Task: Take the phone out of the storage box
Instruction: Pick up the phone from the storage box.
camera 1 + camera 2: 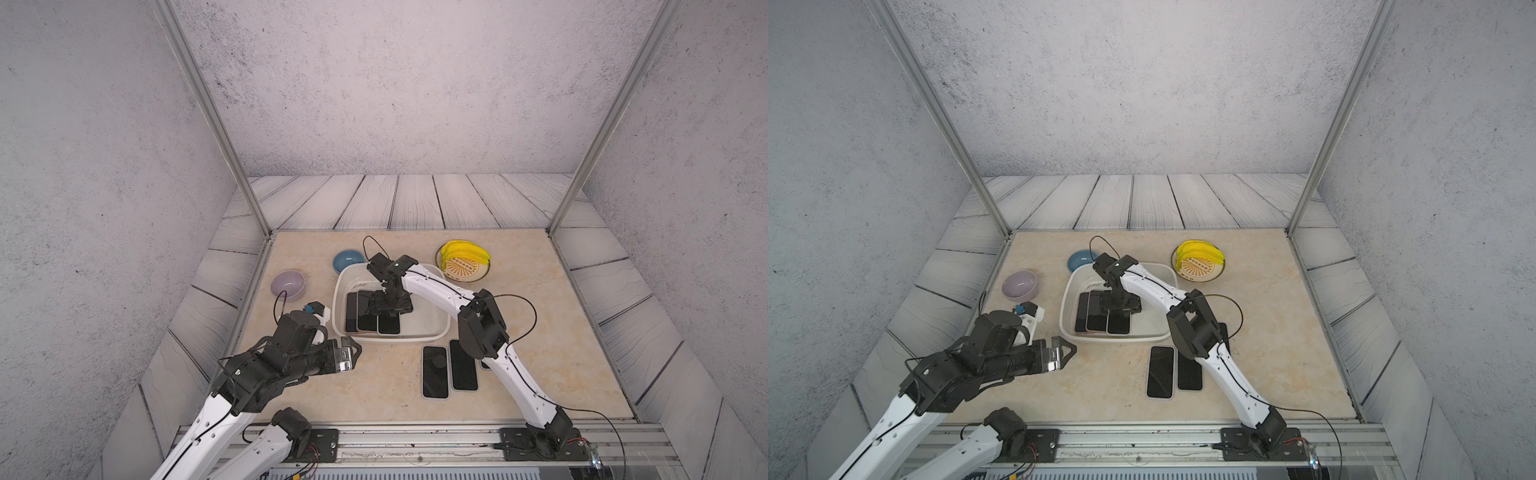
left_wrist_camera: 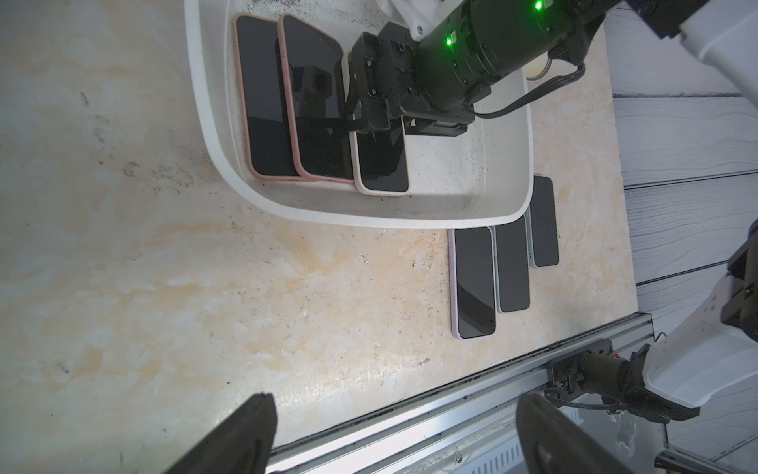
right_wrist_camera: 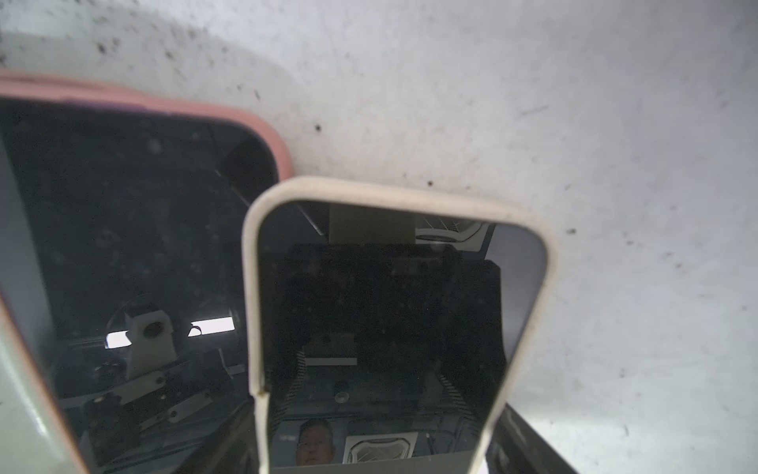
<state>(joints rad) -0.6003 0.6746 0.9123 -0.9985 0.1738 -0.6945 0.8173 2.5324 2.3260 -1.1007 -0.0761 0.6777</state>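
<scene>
At the far left a lilac bowl (image 1: pixel 288 285) stands clear of everything. Just in front of it the left gripper (image 1: pixel 1068 352) hangs above the bare tabletop (image 2: pixel 205 287) with its jaws spread wide and nothing between them. A pale sticker on its body is too small to read. The left wrist view cuts off both of its fingers (image 2: pixel 246 435) at the frame edge.

A blue bowl (image 1: pixel 348 261) sits behind the storage box (image 2: pixel 328 217), partly hidden by the box's rim. In the box's left half, three phones lie face up and overlapping. Two are pink-cased phones (image 2: pixel 266 102) and the third is the cream-cased phone (image 2: pixel 381 164).

The right gripper (image 2: pixel 381 125) reaches down into the box, and its body hides the far end of that phone. In the right wrist view its dark fingers (image 3: pixel 242 435) are closing in on both long edges of the cream case, with the phone low in the box. The screens are dark and show only blurred reflections.

In front of the box, three more phones (image 2: pixel 473 283) lie side by side on the table. In both top views the right arm (image 1: pixel 482 328) covers most of the rightmost one. A patterned plate (image 1: pixel 469 276) with bananas (image 1: pixel 465 251) stands at the far right, and its print is too small to make out.
</scene>
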